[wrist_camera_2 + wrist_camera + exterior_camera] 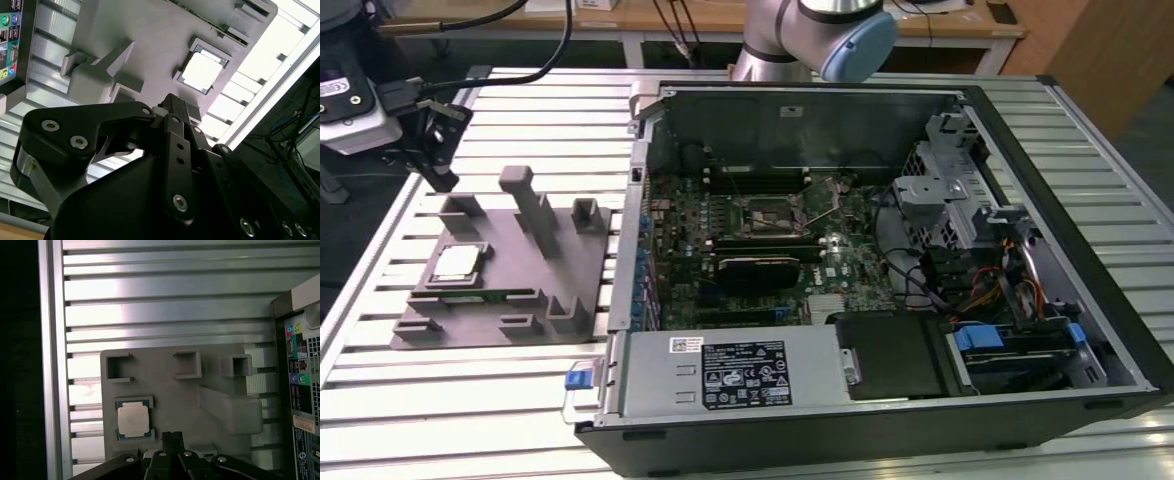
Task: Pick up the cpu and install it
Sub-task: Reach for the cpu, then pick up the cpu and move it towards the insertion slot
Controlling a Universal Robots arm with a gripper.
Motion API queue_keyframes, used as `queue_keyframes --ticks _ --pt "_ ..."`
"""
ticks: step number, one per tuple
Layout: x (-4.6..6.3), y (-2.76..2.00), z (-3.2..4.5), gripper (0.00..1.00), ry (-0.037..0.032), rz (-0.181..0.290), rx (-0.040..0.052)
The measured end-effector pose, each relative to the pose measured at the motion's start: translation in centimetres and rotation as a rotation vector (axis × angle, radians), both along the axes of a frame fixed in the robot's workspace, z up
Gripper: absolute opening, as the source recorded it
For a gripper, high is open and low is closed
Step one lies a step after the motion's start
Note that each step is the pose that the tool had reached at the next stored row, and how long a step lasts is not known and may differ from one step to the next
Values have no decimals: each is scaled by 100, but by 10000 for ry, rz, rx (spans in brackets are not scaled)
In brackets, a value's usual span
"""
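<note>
Closest in the exterior view: slatted aluminium table (pixel 454 400), bearing an open black computer case (pixel 881 432) on the exterior view's right, with a silver power supply (pixel 720 372) along the near wall. Further in, a green motherboard (pixel 680 270), its black-framed socket (pixel 774 212) lying uncovered with nothing seated in it.

On the exterior view's left, just beside the case: flat grey fixture (pixel 494 310) with upright posts and pockets. Holds the cpu (pixel 456 264) flat in a shallow square recess, silvery top upward. Seen too in both wrist views, cpu (pixel 202 70) (pixel 133 419) resting in that same recess of the fixture (pixel 150 30) (pixel 170 390), touched by nothing.

Beyond the cpu, over the fixture's far edge: black gripper (pixel 444 183), hanging near the chip yet apart from it. Fingers pressed together in both wrist views, gripper (pixel 172 100) (pixel 172 436) narrow and carrying nothing.

Farthest back, behind the case: grey arm (pixel 814 35) with a blue joint cap.
</note>
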State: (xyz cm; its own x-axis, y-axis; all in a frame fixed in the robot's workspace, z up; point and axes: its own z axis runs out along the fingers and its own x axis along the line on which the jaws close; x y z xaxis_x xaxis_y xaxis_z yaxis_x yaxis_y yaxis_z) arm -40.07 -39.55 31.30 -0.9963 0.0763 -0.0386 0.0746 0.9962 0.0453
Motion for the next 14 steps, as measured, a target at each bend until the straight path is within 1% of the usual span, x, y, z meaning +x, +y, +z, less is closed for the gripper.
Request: queue_keyframes --ticks 11,14 --pt "-2 1 -9 11 -3 0 2" --pt "-18 1 -13 11 -1 -3 1"
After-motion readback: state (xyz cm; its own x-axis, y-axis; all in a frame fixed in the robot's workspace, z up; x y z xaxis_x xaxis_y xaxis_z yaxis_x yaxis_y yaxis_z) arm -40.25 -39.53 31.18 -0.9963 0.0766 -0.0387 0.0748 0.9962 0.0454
